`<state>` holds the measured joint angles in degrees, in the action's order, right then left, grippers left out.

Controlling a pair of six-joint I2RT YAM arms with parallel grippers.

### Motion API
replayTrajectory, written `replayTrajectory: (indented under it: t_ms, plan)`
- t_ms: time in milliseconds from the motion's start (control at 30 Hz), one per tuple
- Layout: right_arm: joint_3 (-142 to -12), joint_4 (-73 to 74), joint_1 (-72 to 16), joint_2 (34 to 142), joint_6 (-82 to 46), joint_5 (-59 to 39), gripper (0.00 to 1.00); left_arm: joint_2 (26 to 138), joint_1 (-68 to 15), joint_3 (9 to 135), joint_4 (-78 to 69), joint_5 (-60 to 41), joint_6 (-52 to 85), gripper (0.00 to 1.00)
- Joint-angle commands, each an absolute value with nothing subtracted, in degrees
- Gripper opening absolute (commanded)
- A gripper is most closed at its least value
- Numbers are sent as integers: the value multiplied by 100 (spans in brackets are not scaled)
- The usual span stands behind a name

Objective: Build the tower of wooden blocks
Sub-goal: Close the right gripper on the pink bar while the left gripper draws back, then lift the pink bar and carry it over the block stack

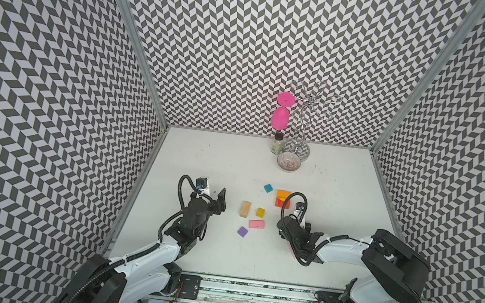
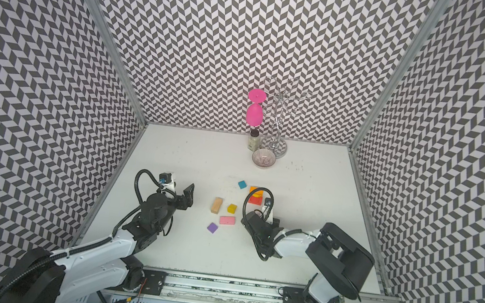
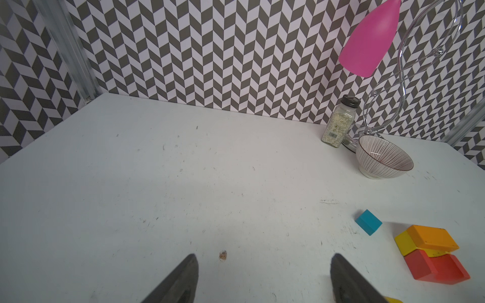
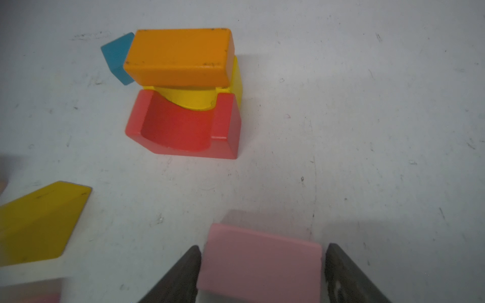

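The low tower right of centre is a red arch block lying hollow side up, a yellow piece against it and an orange slab on top. A teal block lies just left of the tower. My right gripper is shut on a pink slab, held a short way in front of the tower above the table. A plain wood block, a yellow cube, a second pink slab and a purple block lie loose mid-table. My left gripper hangs open and empty, left of them.
At the back right stand a ribbed bowl, a spice jar and a wire stand with a pink goblet hanging upside down. Patterned walls close the table on three sides.
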<state>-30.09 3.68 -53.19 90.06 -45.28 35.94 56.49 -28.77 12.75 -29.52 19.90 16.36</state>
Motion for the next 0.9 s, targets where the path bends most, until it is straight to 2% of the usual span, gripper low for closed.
replayTrajectory:
  t_ms: [0, 233, 367, 633, 733, 867]
  plan:
    - [-3025, -243, -5417, 9144, -4879, 3562, 73, 5571, -2869, 1208, -3105, 2039, 1688, 80]
    - [-3209, -369, -5493, 9342, -5087, 3665, 73, 5572, -2871, 1205, -3111, 2041, 1687, 80]
    - [-3191, -237, -5503, 9308, -5047, 3604, 66, 5572, -2869, 1204, -3114, 2039, 1678, 80]
    - [-3228, -186, -5502, 9343, -5009, 3612, 62, 5581, -2868, 1207, -3120, 2039, 1677, 80]
    - [-3210, -183, -5507, 9282, -4999, 3645, 53, 5579, -2869, 1204, -3120, 2030, 1679, 80]
    - [-3163, -141, -5503, 8921, -4848, 3640, 52, 5585, -2866, 1208, -3120, 2022, 1678, 80]
